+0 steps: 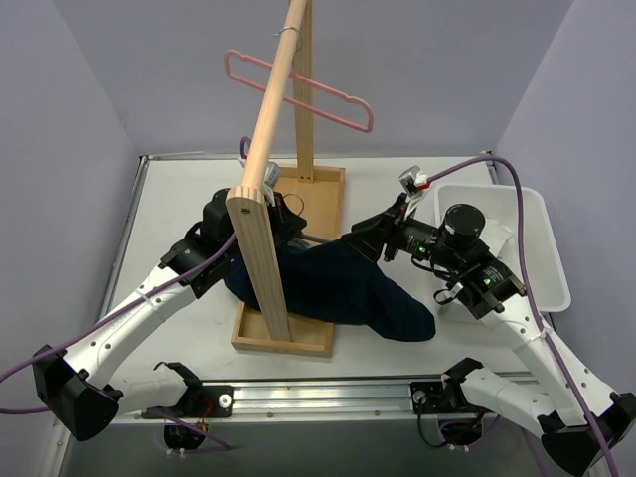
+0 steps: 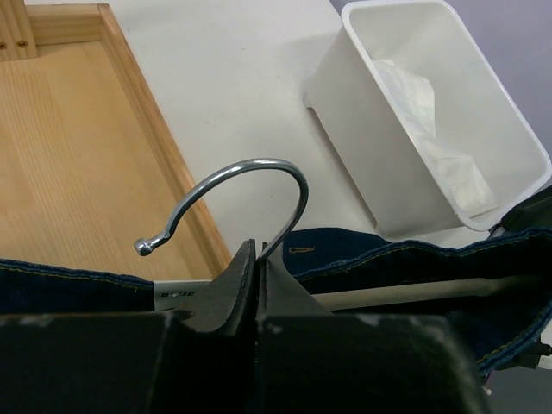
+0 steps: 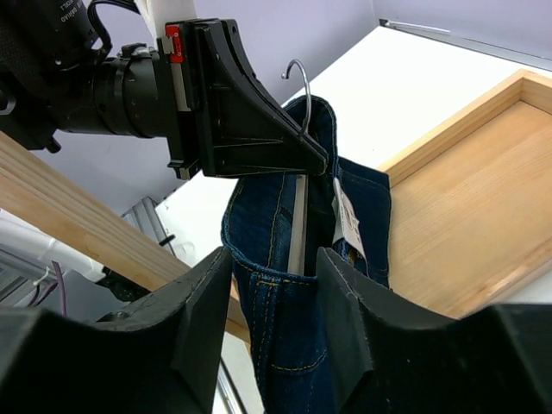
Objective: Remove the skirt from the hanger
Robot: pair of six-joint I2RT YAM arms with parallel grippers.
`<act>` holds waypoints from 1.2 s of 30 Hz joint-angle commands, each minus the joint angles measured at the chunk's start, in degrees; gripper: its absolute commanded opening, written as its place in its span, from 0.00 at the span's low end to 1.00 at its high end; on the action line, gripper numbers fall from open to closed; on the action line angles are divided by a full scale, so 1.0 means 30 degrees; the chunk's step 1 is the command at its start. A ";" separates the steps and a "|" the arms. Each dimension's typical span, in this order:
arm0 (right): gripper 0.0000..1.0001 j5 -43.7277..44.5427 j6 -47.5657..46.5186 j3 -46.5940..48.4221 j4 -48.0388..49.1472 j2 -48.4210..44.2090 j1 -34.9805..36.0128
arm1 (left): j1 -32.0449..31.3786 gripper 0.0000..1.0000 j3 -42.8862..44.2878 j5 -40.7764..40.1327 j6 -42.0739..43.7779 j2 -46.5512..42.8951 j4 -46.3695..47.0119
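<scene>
**A:** Skirt point(image 1: 348, 288) off the hanger point(image 3: 297, 220) yet?

**B:** No. Start at the left gripper point(image 2: 257, 259). Its fingers are pressed together on the hanger's neck, just below the steel hook point(image 2: 259, 160), which arches toward 12 o'clock in the left wrist view. The right gripper point(image 3: 272, 267) has its fingers parted, one on either side of the denim waistband and the hanger's pale bar. Whether either pad touches the cloth, I can't tell.

**A:** So what's done?

**B:** As I judge it, the hanger is down off the wooden rail point(image 1: 268, 119) and held low. Only a pink hanger point(image 1: 298, 94) hangs up there, at 12 o'clock in the top view. The waistband is still around the bar. The dark fabric drapes over the wooden stand base point(image 1: 298, 338) and trails onto the table point(image 1: 179, 199) toward 4 o'clock. What's left is to work the waistband free of the bar and draw the two apart.

**A:** Any writing?

**B:** Nothing legible. A white tag point(image 3: 348, 220) hangs inside the waistband, and its print is too small to read. There are raised letters on the bar beside the left fingers, but they're blurred. The red sticker point(image 3: 173, 43) on the left gripper looks blank. The white bin point(image 1: 542, 288) at 3 o'clock holds something pale and crumpled, and I can see no label on it.
</scene>
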 commanded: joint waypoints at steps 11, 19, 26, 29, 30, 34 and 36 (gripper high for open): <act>0.00 0.1230 0.0398 -0.0197 0.0479 -0.1823 0.0446 | 0.0008 0.02 0.1278 -0.1553 0.0917 -0.0337 0.0888; 0.00 0.2667 0.1655 -0.1397 -0.2422 -0.5632 0.0680 | 0.0300 0.02 0.2096 -0.6182 0.1124 0.0218 0.0684; 0.00 0.2611 0.2741 -0.2656 -0.4795 -0.8447 0.0681 | 0.0506 0.02 0.3181 -0.7385 0.0303 0.0774 0.0595; 0.00 0.2200 0.3065 -0.3155 -0.4824 -0.8392 0.0710 | 0.0593 0.02 0.3474 -0.7562 -0.0165 0.0893 0.0653; 0.00 0.2170 0.3066 -0.3215 -0.5027 -0.8390 0.0710 | 0.0623 0.02 0.3504 -0.7562 -0.0253 0.0893 0.0741; 0.00 0.2458 0.2773 -0.3303 -0.5439 -0.8068 0.0681 | 0.0681 0.02 0.3913 -0.6863 -0.0664 0.1068 0.0772; 0.00 0.2580 0.2772 -0.3419 -0.4888 -0.7689 0.0681 | 0.0682 0.02 0.4090 -0.6334 -0.1043 0.0981 0.0684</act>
